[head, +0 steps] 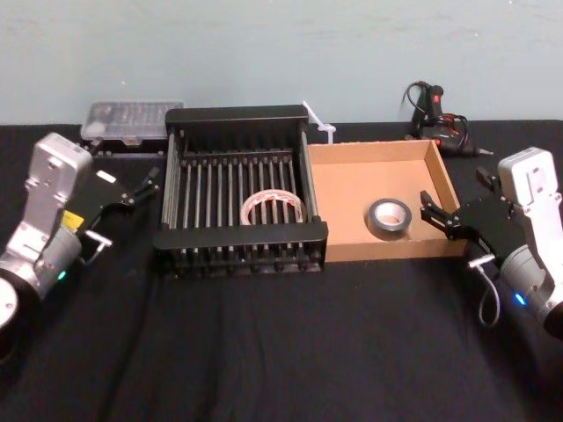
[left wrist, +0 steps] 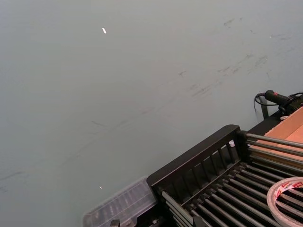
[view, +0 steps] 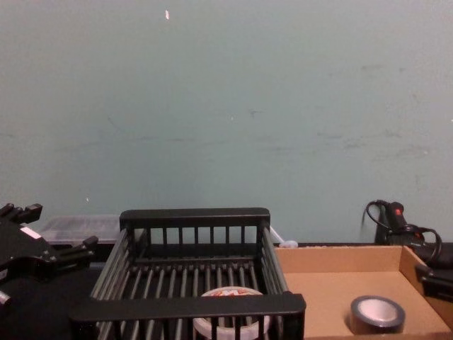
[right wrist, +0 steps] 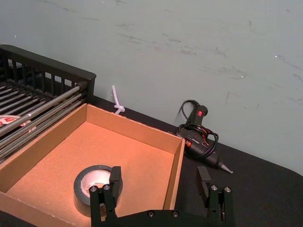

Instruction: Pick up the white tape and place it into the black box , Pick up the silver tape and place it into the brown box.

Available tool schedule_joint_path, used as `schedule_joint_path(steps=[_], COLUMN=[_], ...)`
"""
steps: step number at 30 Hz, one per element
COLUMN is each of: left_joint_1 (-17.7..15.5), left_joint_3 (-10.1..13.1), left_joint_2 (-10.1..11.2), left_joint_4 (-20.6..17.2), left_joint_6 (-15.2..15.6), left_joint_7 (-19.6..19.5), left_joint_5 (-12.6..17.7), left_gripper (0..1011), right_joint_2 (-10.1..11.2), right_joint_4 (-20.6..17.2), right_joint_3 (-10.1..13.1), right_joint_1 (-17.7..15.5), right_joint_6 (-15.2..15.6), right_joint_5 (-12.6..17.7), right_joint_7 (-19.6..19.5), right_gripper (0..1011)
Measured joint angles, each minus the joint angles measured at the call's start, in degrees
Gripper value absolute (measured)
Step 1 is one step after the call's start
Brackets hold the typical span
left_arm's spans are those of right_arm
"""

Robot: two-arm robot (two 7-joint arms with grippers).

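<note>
The right gripper (head: 437,214), fingers spread wide and empty, sits at the brown box (head: 347,207) rim, beside the silver tape (head: 389,217) lying inside. The left gripper (head: 136,187), also spread, waits beside the black box (head: 237,115), which holds the white tape (head: 274,208). Both deliveries look done.

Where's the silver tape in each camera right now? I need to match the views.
Head: silver tape lies in the brown box, right of centre.
Chest: low right, in the box.
Right wrist: near the bottom, behind the right gripper.
Left wrist: not visible.
Landmark: brown box.
</note>
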Motion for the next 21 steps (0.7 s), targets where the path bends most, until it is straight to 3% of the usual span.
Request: schedule_joint_path(steps=[21], left_joint_1=[0.0], left_joint_3=[0.0], left_joint_2=[0.0], left_joint_4=[0.0], left_joint_6=[0.0], left_joint_7=[0.0], left_joint_5=[0.0], left_gripper=[1001], right_joint_2=[0.1], right_joint_4=[0.1], right_joint_3=[-0.1], right_joint_1=[0.0], right_joint_6=[-0.1], right_joint_5=[0.0], right_joint_7=[0.1], right_gripper=[1002])
